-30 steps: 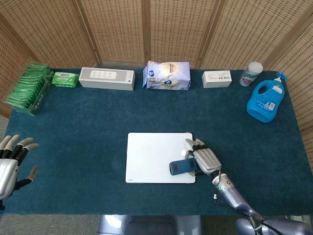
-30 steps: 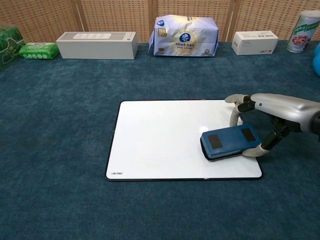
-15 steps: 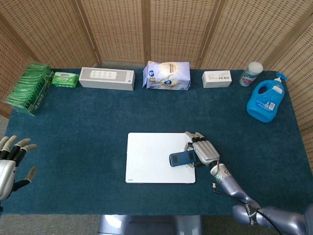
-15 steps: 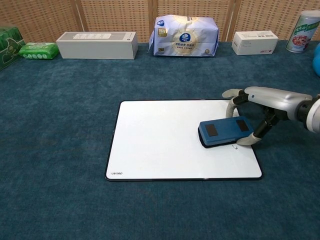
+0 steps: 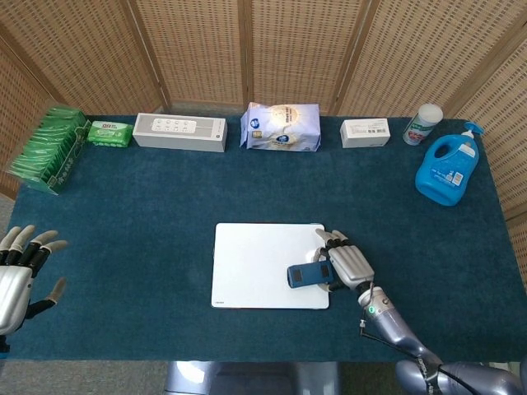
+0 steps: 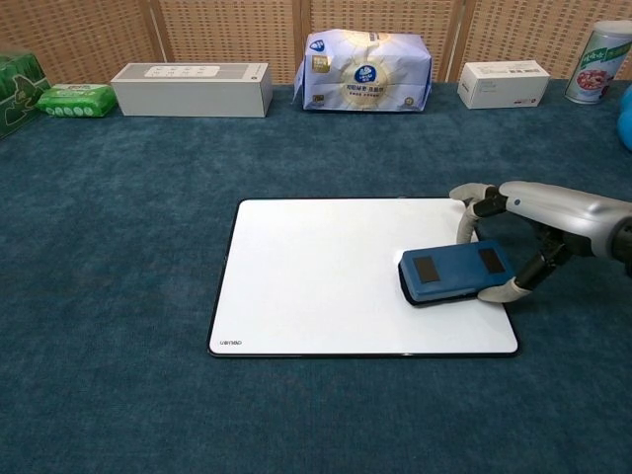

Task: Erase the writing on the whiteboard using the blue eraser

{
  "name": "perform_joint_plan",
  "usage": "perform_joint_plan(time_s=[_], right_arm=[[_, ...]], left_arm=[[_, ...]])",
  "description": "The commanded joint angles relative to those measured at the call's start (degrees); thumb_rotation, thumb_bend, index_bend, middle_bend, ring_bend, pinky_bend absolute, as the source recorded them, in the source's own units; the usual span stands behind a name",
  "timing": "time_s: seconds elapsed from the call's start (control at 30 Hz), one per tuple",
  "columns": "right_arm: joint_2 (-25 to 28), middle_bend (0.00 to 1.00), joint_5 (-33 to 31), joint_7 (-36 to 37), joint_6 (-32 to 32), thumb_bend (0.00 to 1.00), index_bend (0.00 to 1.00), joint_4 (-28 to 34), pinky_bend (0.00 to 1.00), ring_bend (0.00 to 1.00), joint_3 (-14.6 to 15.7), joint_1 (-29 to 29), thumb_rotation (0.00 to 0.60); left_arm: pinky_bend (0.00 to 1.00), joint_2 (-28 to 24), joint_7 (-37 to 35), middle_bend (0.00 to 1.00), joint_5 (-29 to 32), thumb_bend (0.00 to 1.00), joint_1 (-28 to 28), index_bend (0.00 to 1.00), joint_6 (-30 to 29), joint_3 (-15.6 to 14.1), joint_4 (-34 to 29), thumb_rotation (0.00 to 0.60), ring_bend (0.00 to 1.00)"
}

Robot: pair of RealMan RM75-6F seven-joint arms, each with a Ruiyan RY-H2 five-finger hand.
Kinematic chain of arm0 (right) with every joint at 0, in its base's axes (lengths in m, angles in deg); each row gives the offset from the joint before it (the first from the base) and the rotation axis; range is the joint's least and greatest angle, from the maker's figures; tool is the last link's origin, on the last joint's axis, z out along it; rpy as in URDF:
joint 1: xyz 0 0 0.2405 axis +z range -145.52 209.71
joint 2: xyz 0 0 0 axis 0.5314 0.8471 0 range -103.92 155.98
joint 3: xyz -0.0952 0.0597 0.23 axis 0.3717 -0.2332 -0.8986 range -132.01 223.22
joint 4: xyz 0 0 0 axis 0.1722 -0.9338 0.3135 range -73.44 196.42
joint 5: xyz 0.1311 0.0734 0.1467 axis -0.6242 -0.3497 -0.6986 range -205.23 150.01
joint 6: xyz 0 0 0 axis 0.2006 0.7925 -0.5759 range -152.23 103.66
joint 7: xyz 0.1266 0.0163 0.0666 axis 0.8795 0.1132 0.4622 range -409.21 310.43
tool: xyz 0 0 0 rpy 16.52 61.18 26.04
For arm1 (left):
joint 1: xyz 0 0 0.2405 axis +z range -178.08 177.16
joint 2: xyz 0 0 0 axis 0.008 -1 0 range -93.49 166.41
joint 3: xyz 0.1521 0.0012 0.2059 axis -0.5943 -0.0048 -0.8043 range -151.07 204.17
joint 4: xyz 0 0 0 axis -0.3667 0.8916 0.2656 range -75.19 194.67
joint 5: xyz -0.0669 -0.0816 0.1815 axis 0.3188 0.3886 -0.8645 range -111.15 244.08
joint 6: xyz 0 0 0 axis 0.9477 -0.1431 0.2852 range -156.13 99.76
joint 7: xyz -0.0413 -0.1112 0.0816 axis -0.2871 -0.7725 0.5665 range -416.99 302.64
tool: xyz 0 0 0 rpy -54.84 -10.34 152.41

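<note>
The right hand (image 5: pixel 347 265) holds the blue eraser (image 5: pixel 308 275) flat on the whiteboard (image 5: pixel 259 263), over the board's right part and nearer its front edge. In the chest view the hand (image 6: pixel 538 232) reaches in from the right, 1 finger (image 6: pixel 466 219) curled down at the eraser's far side and the thumb (image 6: pixel 504 290) against its near right corner, so the eraser (image 6: pixel 454 275) is pinched between them. The eraser's top shows 2 dark rectangular patches. The whiteboard (image 6: pixel 316 281) lies flat on the blue table cover (image 6: pixel 118 257), roughly in the middle near the front; its surface looks white and no writing can be made out on the bare part.

The left hand (image 5: pixel 18 271) shows only in the head view, at the far left edge near the front of the table, fingers spread wide and holding nothing, well apart from the board.

Along the back of the table stand, from left to right, a rack of green packets (image 5: pixel 48 148), a small green pack (image 5: pixel 109 133), a long white box (image 5: pixel 179 132), a white and blue bag (image 5: pixel 281 127), a small white box (image 5: pixel 366 132), a canister (image 5: pixel 422 123) and a blue jug (image 5: pixel 449 169) with a pump top. A woven screen (image 5: pixel 263 49) rises behind the table.
</note>
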Motion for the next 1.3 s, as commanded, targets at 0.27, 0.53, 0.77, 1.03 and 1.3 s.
perform_joint_plan(time_s=[0.27, 0.53, 0.77, 1.03, 1.3], right_arm=[[0.59, 0.01, 1.04, 1.06, -1.15, 0.22, 0.74, -0.76, 0.0, 0.0, -2.16, 1.32, 0.6], [-0.61, 0.01, -0.29, 2.53, -4.49, 0.22, 0.74, -4.62, 0.0, 0.0, -2.9, 2.85, 0.6], [-0.8, 0.03, -0.45, 2.33, -4.18, 0.22, 0.75, -4.46, 0.0, 0.0, -1.62, 1.85, 0.6], [0.19, 0.03, -0.92, 1.34, -2.2, 0.22, 0.75, -1.69, 0.0, 0.0, -0.23, -0.21, 0.6], [3.32, 0.03, 0.85, -0.54, 1.25, 0.22, 0.74, 4.23, 0.0, 0.0, 0.28, -1.78, 0.6]], left_arm=[[0.0, 0.08, 0.63, 0.21, -0.15, 0.43, 0.28, 0.25, -0.35, -0.22, -0.45, 0.6, 0.07], [0.0, -0.24, 0.73, 0.21, -0.12, 0.43, 0.65, 0.25, -0.89, -0.29, -0.54, 0.6, 0.07], [0.0, -0.24, 0.54, 0.21, -0.19, 0.43, 0.5, 0.25, -0.65, -0.26, -0.49, 0.6, 0.07], [0.0, -0.07, 0.28, 0.21, -0.4, 0.43, 0.32, 0.25, -0.56, -0.15, -0.28, 0.6, 0.06], [0.0, 0.09, 0.04, 0.21, -0.21, 0.43, 0.15, 0.25, -0.12, -0.2, 0.08, 0.6, 0.06]])
